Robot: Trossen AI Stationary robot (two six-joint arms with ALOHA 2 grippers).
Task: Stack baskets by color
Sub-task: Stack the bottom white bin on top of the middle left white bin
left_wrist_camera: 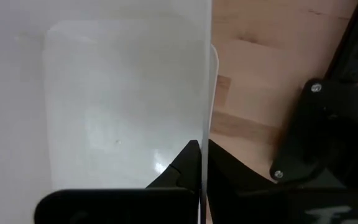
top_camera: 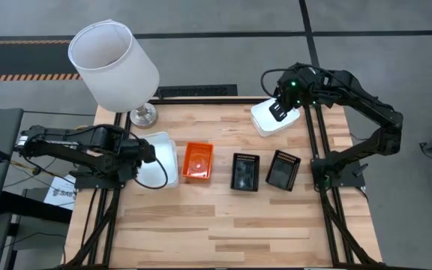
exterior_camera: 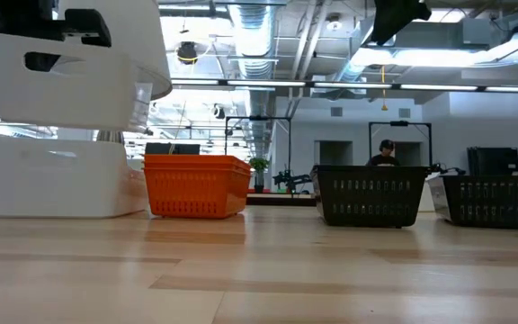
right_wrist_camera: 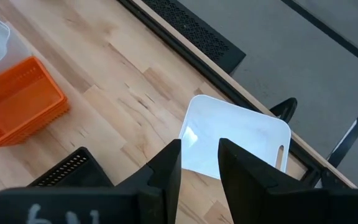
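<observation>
Your left claw is clenched on the wall of a white basket, lifted above another white basket. Beside them sit the orange baskets, stacked. Your right claw hovers released over a third white basket on the worktop

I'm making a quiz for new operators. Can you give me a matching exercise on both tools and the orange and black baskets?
Things:
1. left tool
2. right tool
3. orange basket
4. black baskets

States:
A. on the table, between white and black ones
B. shut on the raised white basket, over the lower white basket
C. open, above the far white basket
D. side by side, apart, not stacked

Pairs: 1-B, 2-C, 3-A, 4-D
</observation>
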